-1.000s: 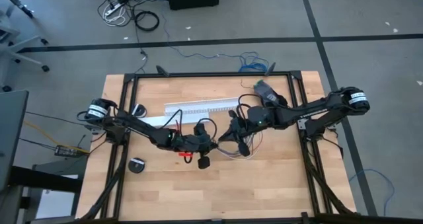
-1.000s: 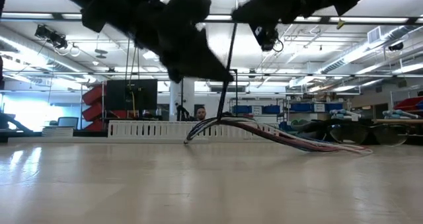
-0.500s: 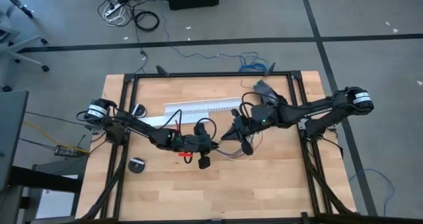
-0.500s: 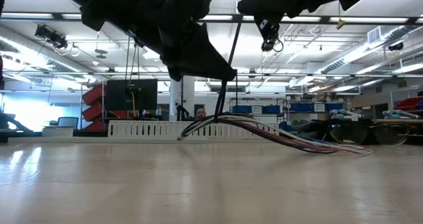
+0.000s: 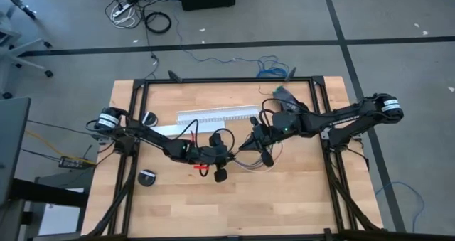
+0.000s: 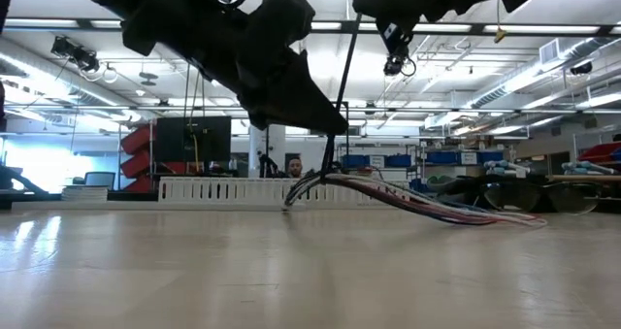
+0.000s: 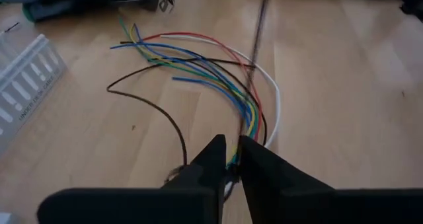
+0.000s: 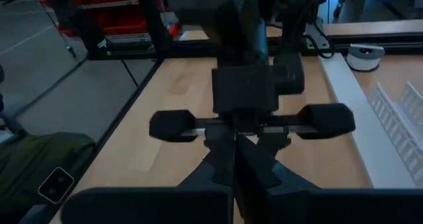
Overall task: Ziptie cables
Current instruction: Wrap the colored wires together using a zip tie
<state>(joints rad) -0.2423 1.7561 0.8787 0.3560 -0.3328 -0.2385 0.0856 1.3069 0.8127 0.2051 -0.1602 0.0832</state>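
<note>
Near the desk's middle, the left gripper [image 7: 230, 159] has its nearly closed jaws on the ziptie, just above the cables. The right gripper [image 8: 234, 159], jaws pressed together, seems to hold the ziptie [image 6: 343, 77] rising from the bunch.

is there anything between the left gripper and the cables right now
Nothing visible does. The left wrist view shows the left gripper already at the cables, its fingers nearly together at the ziptie, just above the bundle where the wires converge. The ziptie runs straight beside the bundle, and the white channel lies off to one side, apart.
</note>
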